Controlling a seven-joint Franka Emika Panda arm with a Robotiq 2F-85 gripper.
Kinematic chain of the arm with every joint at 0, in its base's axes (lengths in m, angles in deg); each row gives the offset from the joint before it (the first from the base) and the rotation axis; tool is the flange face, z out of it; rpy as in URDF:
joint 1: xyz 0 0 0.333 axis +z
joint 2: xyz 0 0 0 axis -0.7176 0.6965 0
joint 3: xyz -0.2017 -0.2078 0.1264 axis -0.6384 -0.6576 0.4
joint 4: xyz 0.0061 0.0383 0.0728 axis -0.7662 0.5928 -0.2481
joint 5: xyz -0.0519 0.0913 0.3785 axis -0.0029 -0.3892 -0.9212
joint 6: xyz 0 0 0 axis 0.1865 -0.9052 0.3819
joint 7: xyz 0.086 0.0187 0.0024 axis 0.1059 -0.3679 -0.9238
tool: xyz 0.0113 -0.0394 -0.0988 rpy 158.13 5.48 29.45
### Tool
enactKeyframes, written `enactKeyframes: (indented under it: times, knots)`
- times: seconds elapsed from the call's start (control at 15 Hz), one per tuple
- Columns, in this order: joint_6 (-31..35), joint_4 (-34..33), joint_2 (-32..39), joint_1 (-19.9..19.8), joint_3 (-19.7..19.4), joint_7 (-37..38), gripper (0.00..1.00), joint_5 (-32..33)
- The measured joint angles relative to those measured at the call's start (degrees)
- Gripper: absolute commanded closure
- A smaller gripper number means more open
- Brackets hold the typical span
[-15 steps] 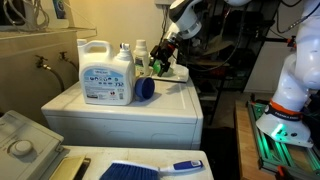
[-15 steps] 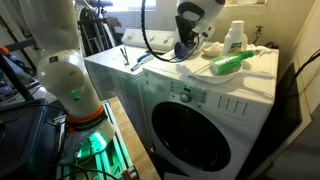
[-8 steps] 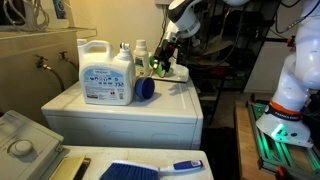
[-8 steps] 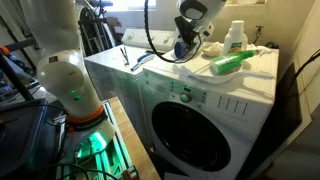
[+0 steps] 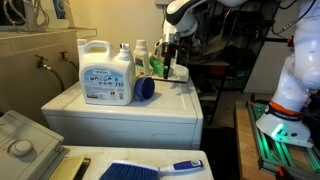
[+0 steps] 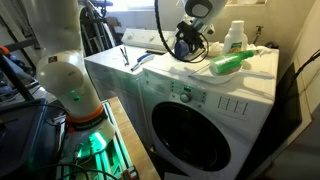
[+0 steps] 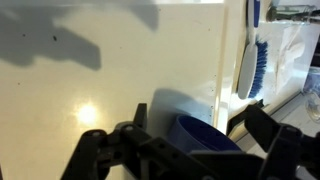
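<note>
- Gripper hangs above the washing machine with its jaws spread wide and nothing between them; it stands off the detergent jug on that jug's capped side, and lower than its cap.
- In the wrist view the two fingers frame a blue cup, which sits low in the gap between them, a little toward one finger.
- In an exterior view the blue cup rests on the machine's top just beside the jug's base, so it lies below the gripper and back toward the jug.
- It is round with no long axis; it lies on its side.
- A green bottle lies farther from the jug than the cup does, off to the side of the gripper.
</note>
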Motion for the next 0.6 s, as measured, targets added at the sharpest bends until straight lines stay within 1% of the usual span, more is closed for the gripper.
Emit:
enactKeyframes:
  times: [0.4, 0.6]
  knots:
    - [0.2, -0.8, 0.6, 0.0, 0.6, -2.3, 0.0, 0.8]
    - [0.2, -2.4, 1.7, 0.0, 1.2, -6.9, 0.0, 4.8]
